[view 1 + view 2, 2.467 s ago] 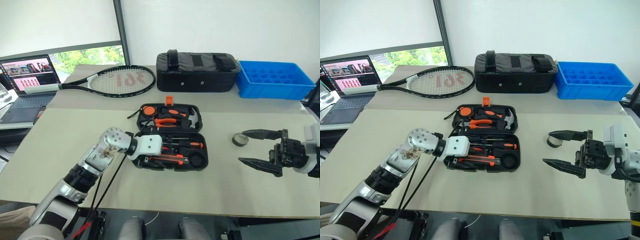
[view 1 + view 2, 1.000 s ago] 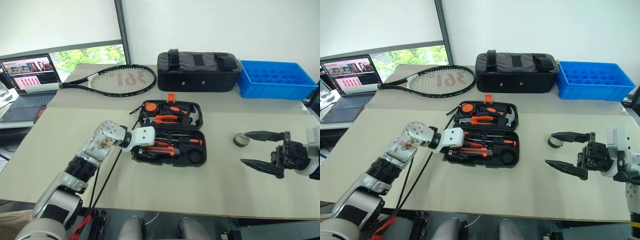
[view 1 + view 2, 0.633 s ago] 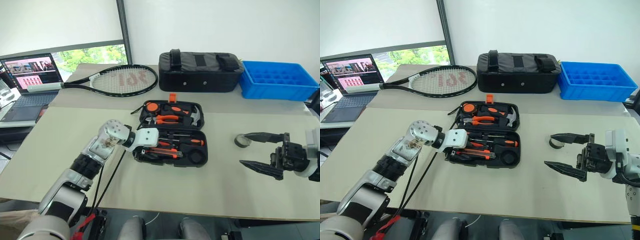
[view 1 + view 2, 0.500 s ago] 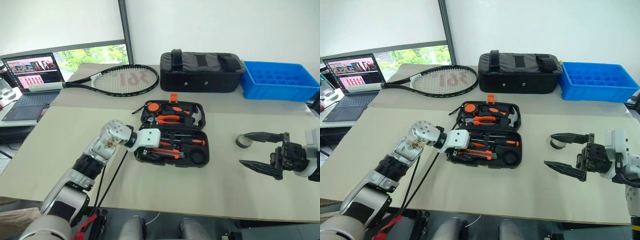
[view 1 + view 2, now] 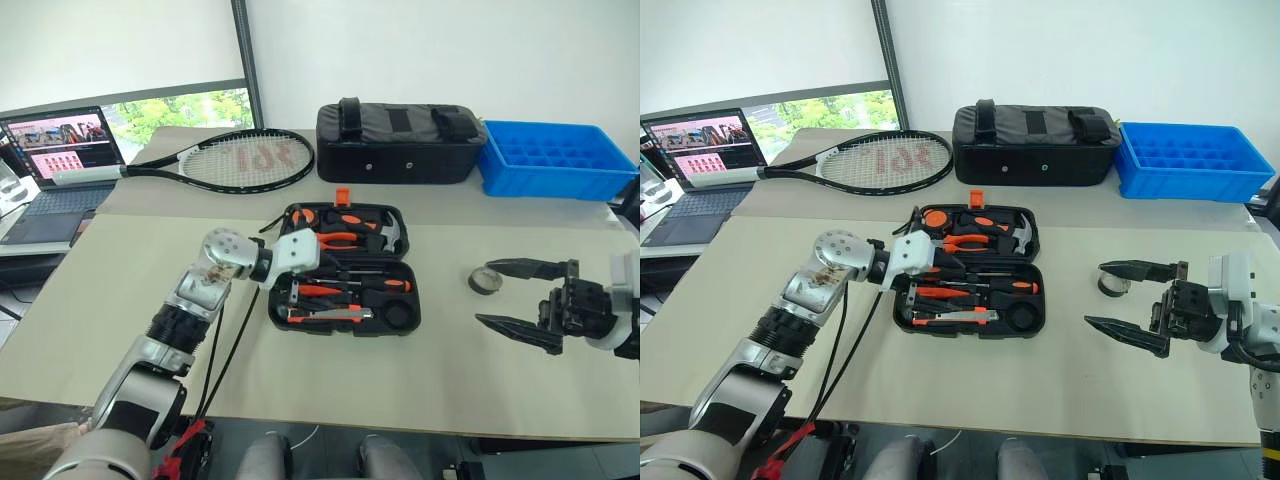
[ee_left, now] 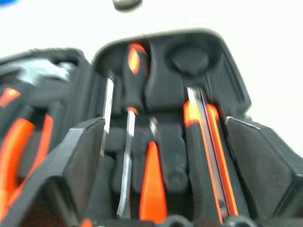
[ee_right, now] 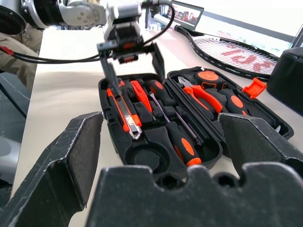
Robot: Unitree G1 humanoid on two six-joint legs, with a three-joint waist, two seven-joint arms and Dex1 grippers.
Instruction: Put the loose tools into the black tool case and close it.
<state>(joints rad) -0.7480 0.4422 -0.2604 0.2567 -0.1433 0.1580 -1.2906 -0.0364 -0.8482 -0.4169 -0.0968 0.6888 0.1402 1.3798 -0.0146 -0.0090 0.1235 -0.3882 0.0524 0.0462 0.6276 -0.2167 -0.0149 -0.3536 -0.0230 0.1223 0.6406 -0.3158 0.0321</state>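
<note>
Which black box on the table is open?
The black tool case in the middle is open, its tools showing in the slots. The black fabric bag at the back, beside the blue tray, is closed.

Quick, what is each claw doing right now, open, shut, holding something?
Left claw: open, empty, above the black tool case.
Right claw: open, empty.

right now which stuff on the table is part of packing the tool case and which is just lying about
Part of the job:
- black tool case, open
- utility knife and screwdrivers in its slots
- grey tape roll, loose on the table

Lying about:
- tennis racket
- black fabric bag
- blue tray
- laptop
</note>
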